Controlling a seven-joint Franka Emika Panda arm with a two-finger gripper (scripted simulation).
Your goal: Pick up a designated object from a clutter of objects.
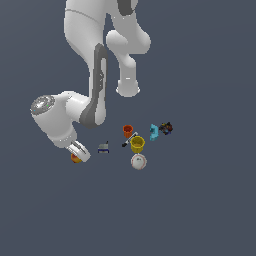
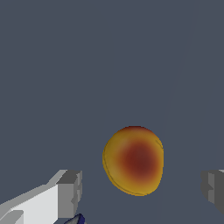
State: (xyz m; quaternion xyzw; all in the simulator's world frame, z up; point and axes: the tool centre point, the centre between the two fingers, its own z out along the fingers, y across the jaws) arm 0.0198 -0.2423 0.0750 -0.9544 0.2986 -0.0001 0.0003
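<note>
Looking from the exterior view's left, I've got the gripper (image 1: 78,154) low over the floor, well apart from the clutter, with the peach-like fruit (image 1: 75,158) peeking out orange just beneath it. On the wrist view the fruit (image 2: 133,160) sits between the two fingers (image 2: 70,192), red at its middle and yellow toward the rim, and I see grey floor on either side of it, so the jaws stand apart and neither pad touches it. Moving right in the exterior view, a small grey-blue item (image 1: 103,148) lies alone, between the gripper and the main bunch. Next comes the black-and-white marker (image 1: 128,139), slanted, just beside the orange cup (image 1: 128,131) on the far side and the yellow cup (image 1: 137,144) on the near side; whether it touches either I can't tell. The white ball (image 1: 138,161) sits just nearer than the yellow cup. Further right, the cyan piece (image 1: 153,132), and right against it the dark multicoloured piece (image 1: 166,128)
</note>
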